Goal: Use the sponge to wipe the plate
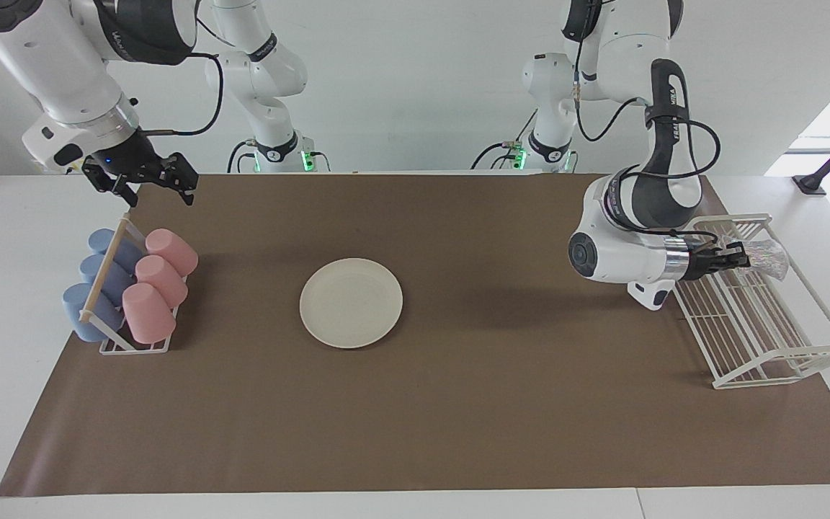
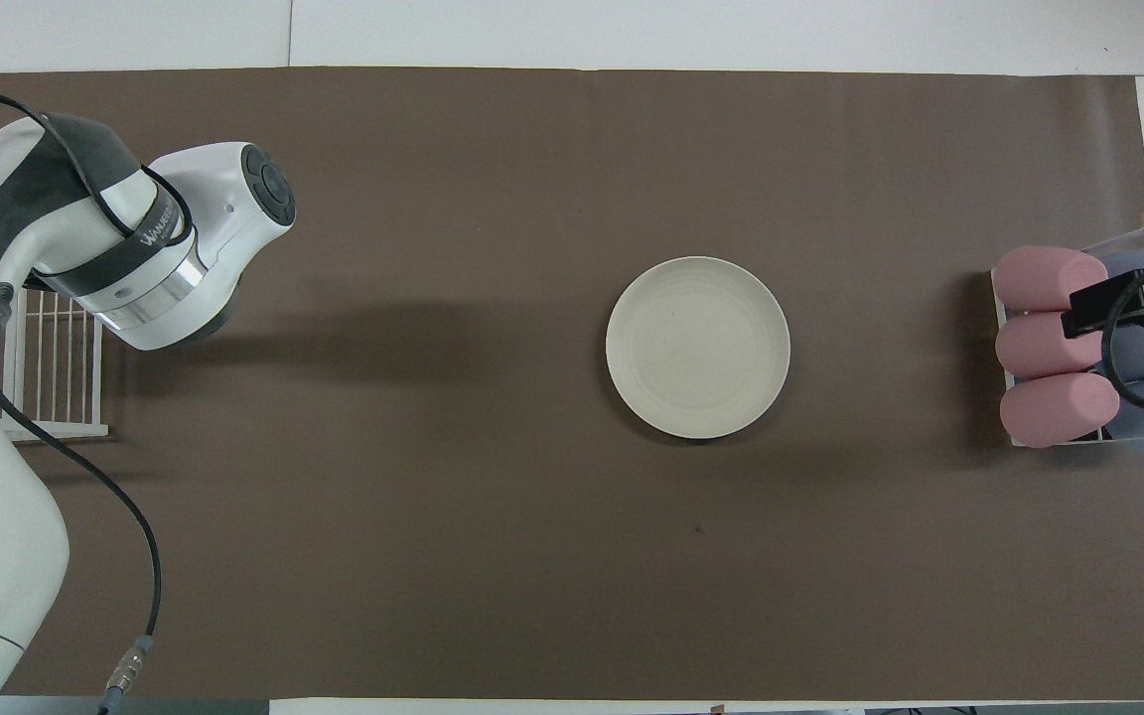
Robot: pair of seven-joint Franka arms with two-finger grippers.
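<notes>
Bright even light, soft arm shadows, sharp focus

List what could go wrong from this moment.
1. The left end effector, shut on the sponge, is over the white wire rack; lowering might snag the wires.
2. The plate sits toward the table's middle, so the carry is long and the sponge may slip.

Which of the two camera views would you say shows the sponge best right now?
The facing view: the sponge shows plainly in the left gripper, over the wire rack. In the overhead view the left arm's own body hides it.
</notes>
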